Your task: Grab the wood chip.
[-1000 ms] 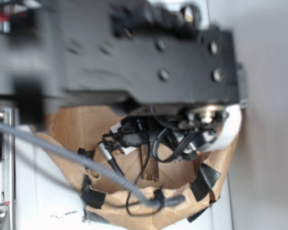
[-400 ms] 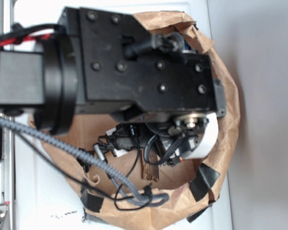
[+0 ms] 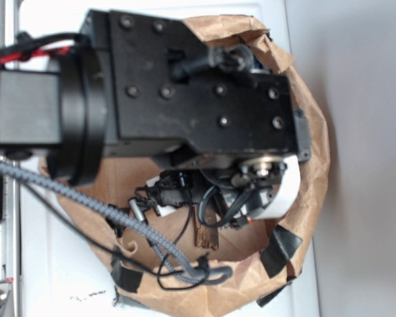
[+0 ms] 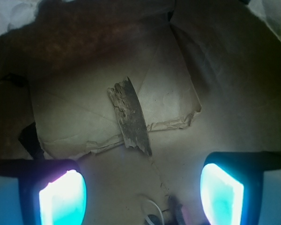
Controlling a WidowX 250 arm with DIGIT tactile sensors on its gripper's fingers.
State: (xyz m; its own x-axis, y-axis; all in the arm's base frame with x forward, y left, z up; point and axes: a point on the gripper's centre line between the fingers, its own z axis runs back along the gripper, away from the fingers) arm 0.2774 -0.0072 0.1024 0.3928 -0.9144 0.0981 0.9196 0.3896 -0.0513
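**Bag interior: one wood chip, pincer above**

Contents: you have the wood chip (image 4: 130, 115) lying flat on the folded floor of the brown paper bag (image 3: 313, 172), across a crease. Your gripper (image 4: 141, 194) is spread wide, both pads glowing, the chip lying beyond them and untouched. From outside, your arm (image 3: 198, 92) hides most of the bag; only the chip's end shows. Bag walls rise on all sides.

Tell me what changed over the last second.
The black arm went from a blur filling the top of the exterior view to a sharp, settled pose over the brown paper bag. The rough dark-brown wood chip stayed on the bag floor, ungrasped, with the fingers apart.
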